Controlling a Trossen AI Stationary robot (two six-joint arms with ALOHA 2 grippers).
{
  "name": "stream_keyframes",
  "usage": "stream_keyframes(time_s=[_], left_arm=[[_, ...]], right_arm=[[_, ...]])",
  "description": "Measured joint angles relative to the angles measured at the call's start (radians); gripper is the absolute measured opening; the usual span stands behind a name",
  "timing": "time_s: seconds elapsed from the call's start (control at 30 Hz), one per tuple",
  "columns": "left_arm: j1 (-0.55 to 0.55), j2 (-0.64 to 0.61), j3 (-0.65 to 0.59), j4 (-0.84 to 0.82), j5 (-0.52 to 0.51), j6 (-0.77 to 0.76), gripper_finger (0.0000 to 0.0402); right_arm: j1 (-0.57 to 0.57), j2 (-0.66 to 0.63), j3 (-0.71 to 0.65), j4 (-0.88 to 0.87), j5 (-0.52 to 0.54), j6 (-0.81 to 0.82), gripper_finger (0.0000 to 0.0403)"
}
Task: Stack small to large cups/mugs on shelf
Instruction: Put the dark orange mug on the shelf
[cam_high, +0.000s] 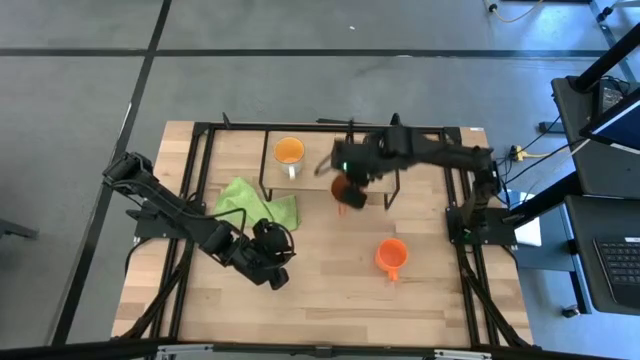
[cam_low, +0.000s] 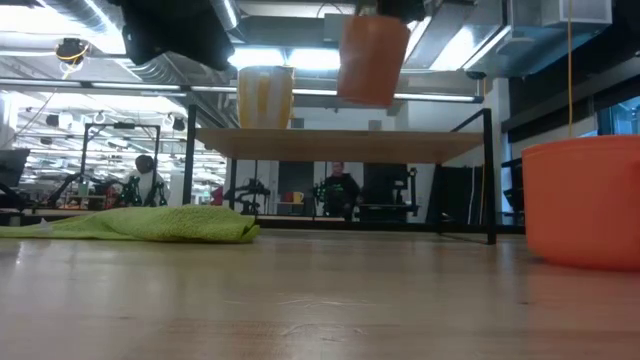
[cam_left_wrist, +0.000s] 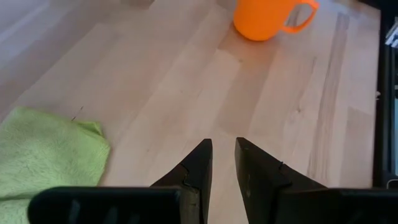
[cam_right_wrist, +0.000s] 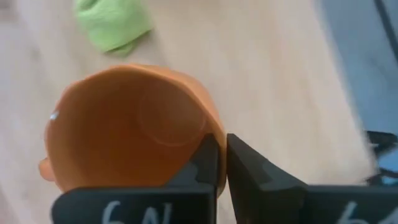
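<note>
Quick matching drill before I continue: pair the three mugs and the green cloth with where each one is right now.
Things:
1. yellow-orange mug
2. brownish-orange mug
3. bright orange mug
4. green cloth

Places:
A. on the table, beside the shelf
B. lifted, rim pinched in the right claw
C. on the shelf
D. on the table, nearer the right arm

Pairs: 1-C, 2-B, 3-D, 4-A

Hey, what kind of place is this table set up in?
Probably a robotics lab or workshop: exposed ceiling ducts overhead, more rigs and a seated person behind the wooden table, and a laptop beside it.
</note>
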Motion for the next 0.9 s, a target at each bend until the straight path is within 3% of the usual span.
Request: stream_keyframes(time_s=[0.33,0.57,0.9], left_arm=[[0.011,0.0,0.0,-0.001,0.037,0.0,0.0064],[0.046,0.0,0.0,-0.003,0.086,-0.001,0.0064],[0.07,0.0,0.0,-0.003,0.104,-0.008,0.0064]], right_arm=[[-0.196,0.017,0.02,0.022,-0.058,-0.151,0.0019],[-0.244,0.083,0.02,0.128,-0.13,-0.238,0.0019],[-0.322,0.11,0.022,0.133,-0.19,-0.271,0.0024]])
